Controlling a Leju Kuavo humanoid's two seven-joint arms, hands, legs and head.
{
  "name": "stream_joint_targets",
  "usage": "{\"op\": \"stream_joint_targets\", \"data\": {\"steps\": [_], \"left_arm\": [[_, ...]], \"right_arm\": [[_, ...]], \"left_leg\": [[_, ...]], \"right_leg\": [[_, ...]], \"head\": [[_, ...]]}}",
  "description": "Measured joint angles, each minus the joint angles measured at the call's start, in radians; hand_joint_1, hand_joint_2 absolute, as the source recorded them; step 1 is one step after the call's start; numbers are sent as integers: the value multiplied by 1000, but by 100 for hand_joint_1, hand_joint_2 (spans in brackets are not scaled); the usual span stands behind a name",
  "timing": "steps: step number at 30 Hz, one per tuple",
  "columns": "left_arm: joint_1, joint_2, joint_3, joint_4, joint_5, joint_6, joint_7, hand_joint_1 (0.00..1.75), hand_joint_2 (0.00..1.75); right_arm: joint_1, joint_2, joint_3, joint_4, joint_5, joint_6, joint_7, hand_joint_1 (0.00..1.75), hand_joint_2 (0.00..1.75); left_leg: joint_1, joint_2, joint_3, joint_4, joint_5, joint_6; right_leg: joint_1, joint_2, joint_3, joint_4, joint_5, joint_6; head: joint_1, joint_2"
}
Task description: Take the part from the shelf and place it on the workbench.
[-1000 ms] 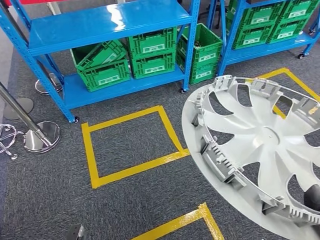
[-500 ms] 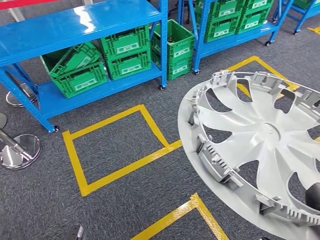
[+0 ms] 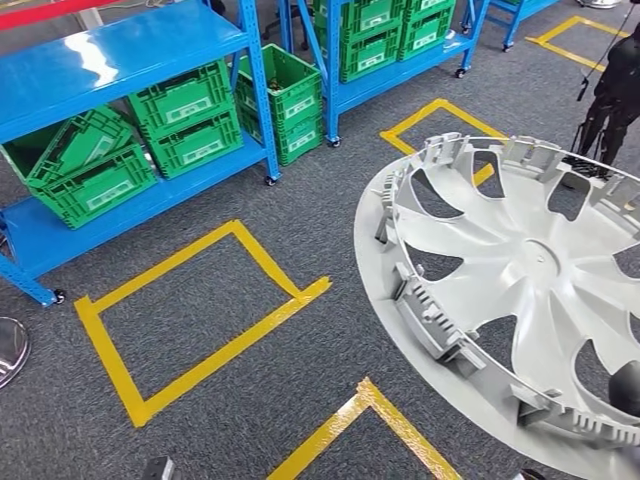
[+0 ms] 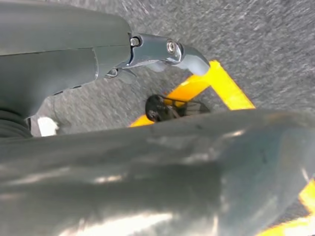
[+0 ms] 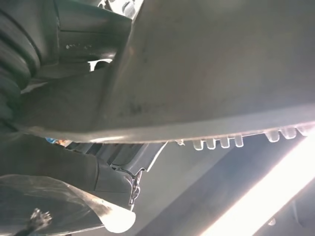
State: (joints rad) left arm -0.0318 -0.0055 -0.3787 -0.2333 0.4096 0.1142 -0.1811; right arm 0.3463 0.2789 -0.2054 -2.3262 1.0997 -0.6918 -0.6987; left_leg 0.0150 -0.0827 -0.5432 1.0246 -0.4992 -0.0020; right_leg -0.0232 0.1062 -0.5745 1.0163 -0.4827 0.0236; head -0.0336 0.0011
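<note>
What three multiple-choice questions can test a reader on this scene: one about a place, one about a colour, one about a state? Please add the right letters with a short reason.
1. Where is the wheel cover?
A. On the blue shelf
B. Raised over the grey carpet, on the right of the head view
C. Inside a green crate

2. What colour is the tape marking squares on the floor?
A. Red
B. White
C. Yellow

3. How does the top green crate at the left end of the lower blue shelf sit?
A. Tilted on the crate under it
B. Level and flat
C. Upside down on the floor

Answers:
1. B, its rim and spokes hang above the carpet, away from the shelves.
2. C, every floor line is yellow.
3. A, its rim slopes while the crates beside it sit level.
</note>
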Motion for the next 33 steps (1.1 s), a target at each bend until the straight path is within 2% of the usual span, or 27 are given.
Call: {"op": "stream_joint_targets", "data": {"steps": [2,3,4,6,7,8,9,10,11,12,14,15,17,18,19,21,22,23,24,25,26,27,28,30,31,32,33], "left_arm": [[-4,-1,0,0,-1,0,0,0,0],[-6,-2,1,0,-1,1,-1,0,0],[-7,-2,1,0,-3,2,-1,0,0],[-7,1,3,0,-7,4,-1,0,0],[-7,2,3,0,-9,7,0,0,0],[-7,3,4,0,-10,11,3,0,0],[-8,4,4,0,-12,15,7,0,0],[-10,5,5,0,-11,21,13,0,0],[-14,6,7,0,-10,28,21,0,0],[-17,6,9,0,-5,36,33,0,0],[-21,7,20,1,11,52,66,0,0],[-22,8,27,2,21,55,87,0,0],[-22,9,43,5,37,54,124,0,0],[-23,11,50,6,40,51,135,0,0],[-22,12,56,7,43,50,141,0,0],[-21,15,63,8,44,47,144,0,0],[-20,15,66,10,45,46,145,0,0],[-17,16,69,11,46,44,149,0,0],[-15,17,72,13,49,40,155,0,0],[-12,19,76,15,54,36,166,0,0],[-10,22,81,17,61,31,178,0,0],[-7,25,86,19,67,27,189,0,0],[-4,28,92,23,73,26,196,0,0],[0,35,104,29,83,30,201,0,0],[3,38,110,30,88,34,201,0,0],[5,40,116,31,91,39,200,0,0],[6,41,121,31,93,44,197,0,0]], "right_arm": [[1,0,0,0,0,0,0,175,175],[2,0,0,0,0,0,-1,175,175],[1,0,0,0,0,0,-1,175,175],[-2,0,0,0,-1,0,-1,175,175],[-3,0,0,0,-1,0,-1,175,175],[-2,0,-1,0,-1,0,-1,175,175],[0,0,-2,0,0,0,0,175,175],[2,0,-3,0,0,0,0,175,175],[3,0,-3,0,0,0,0,175,175],[4,0,-3,0,0,0,0,175,175],[4,0,-3,-1,0,0,0,175,175],[4,0,-3,-1,0,0,0,175,175],[7,0,-4,-1,-1,0,0,175,175],[8,0,-4,-1,-2,0,0,175,175],[8,0,-4,-1,-2,0,0,175,175],[7,0,-2,0,-3,0,0,175,175],[7,0,-1,0,-3,0,0,175,175],[7,0,-1,0,-4,0,0,175,175],[7,0,-1,2,-5,0,0,175,175],[6,0,-1,3,-8,0,0,175,175],[5,0,-1,5,-11,0,0,175,175],[4,0,0,8,-15,0,0,175,175],[1,0,0,10,-17,0,0,175,175],[-4,0,0,13,-21,0,0,175,175],[-6,0,1,14,-23,0,0,175,175],[-6,0,0,15,-24,0,0,175,175],[-4,0,0,16,-25,0,0,175,175]], "left_leg": [[-1,21,0,-9,2,10],[-1,32,1,-13,5,17],[0,45,1,-18,9,23],[-3,72,1,-21,10,31],[-5,87,1,-20,10,33],[-8,102,1,-20,9,34],[-10,115,1,-20,8,35],[-11,127,2,-20,7,35],[-12,138,4,-19,6,34],[-14,148,6,-19,4,32],[-20,165,7,-15,-1,25],[-22,174,8,-13,-2,21],[-23,192,10,-13,-4,13],[-21,186,9,-6,-13,8],[-19,170,2,16,-31,2],[-14,122,-39,119,-95,-6],[-12,107,-68,187,-126,-8],[-11,100,-91,239,-143,-9],[-10,97,-101,263,-141,-10],[-10,95,-96,249,-120,-9],[-9,90,-77,201,-83,-8],[-6,75,-50,137,-46,-5],[-3,49,-26,76,-18,-3],[0,11,0,8,-3,1],[-1,7,1,2,-6,3],[-2,17,2,-3,-6,7],[-2,29,2,-6,-3,13]], "right_leg": [[-5,13,-13,-1,4,14],[-5,0,-21,8,-2,19],[-3,-24,-37,34,-19,22],[1,-80,-91,145,-78,25],[1,-92,-121,212,-105,26],[1,-98,-141,258,-119,27],[1,-100,-144,270,-114,27],[2,-104,-127,243,-92,25],[3,-114,-92,182,-60,22],[6,-137,-53,111,-36,18],[14,-171,2,15,-14,6],[18,-177,10,1,-16,1],[18,-155,8,-2,-11,-9],[16,-145,7,-5,-8,-15],[14,-136,6,-7,-5,-20],[11,-117,5,-9,0,-28],[11,-106,3,-9,1,-30],[11,-93,3,-9,1,-31],[11,-80,3,-8,2,-31],[11,-66,3,-7,2,-31],[11,-52,3,-6,3,-31],[11,-39,3,-4,3,-30],[12,-25,1,-1,3,-27],[11,-1,-11,4,6,-15],[9,10,-17,5,10,-7],[6,20,-23,4,13,0],[5,16,-28,6,12,6]], "head": [[0,0],[2,0],[5,0],[10,0],[11,0],[11,0],[11,0],[11,0],[11,0],[11,0],[11,0],[11,0],[11,0],[9,0],[8,0],[3,0],[2,0],[2,0],[2,0],[2,0],[2,0],[2,0],[2,0],[3,0],[3,0],[3,0],[3,0]]}}
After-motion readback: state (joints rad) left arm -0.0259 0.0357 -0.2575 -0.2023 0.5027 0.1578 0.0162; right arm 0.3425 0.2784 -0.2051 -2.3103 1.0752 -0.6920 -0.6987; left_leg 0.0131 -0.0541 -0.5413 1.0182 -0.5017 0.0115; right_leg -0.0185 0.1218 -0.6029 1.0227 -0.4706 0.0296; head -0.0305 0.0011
